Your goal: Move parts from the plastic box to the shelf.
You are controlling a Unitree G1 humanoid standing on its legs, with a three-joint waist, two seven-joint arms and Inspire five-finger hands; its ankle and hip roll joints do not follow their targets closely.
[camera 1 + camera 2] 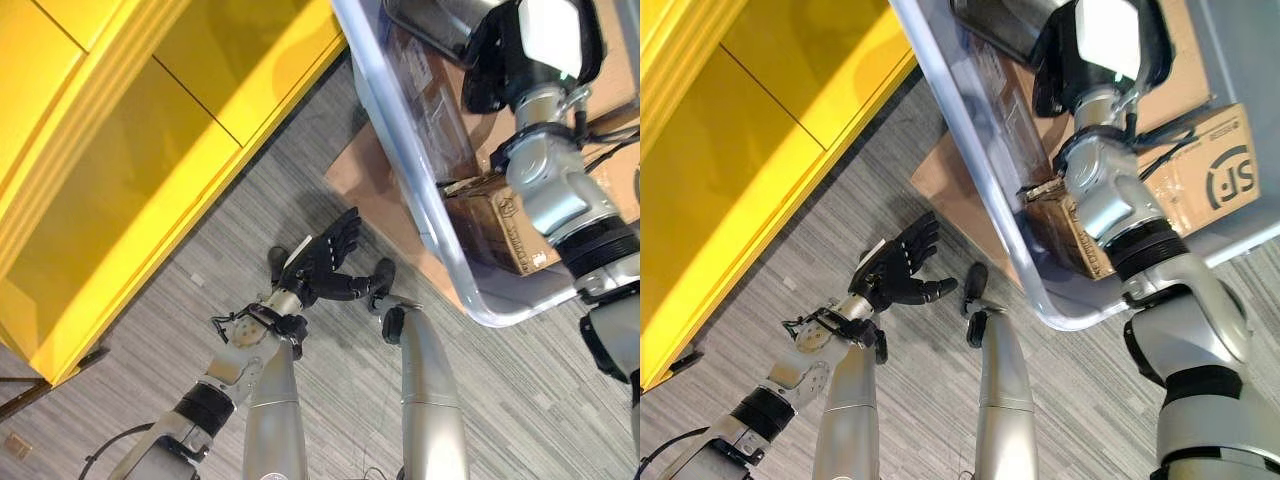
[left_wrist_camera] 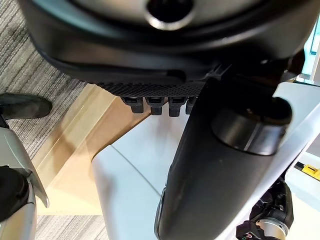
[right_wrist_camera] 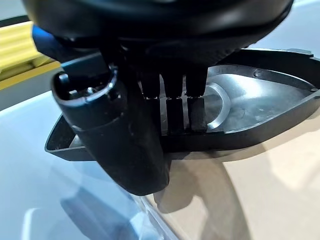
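Plastic box (image 1: 430,200) upper right on grey carpet floor (image 1: 300,200), yellow shelf (image 1: 130,160) upper left. Right robot hand (image 3: 150,100) curled onto black plastic part (image 3: 240,110); left robot hand (image 1: 325,260) spread, empty, lower centre.

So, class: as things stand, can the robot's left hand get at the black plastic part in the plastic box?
Probably not: the left hand hangs open above the floor, outside the plastic box, whose wall stands between it and the black plastic part under the right hand.

Grey striped carpet floor (image 1: 210,270). Glossy yellow cabinet (image 1: 110,170) with panel seams stands beside carpet. Brown cardboard box stands on carpet near cabinet.
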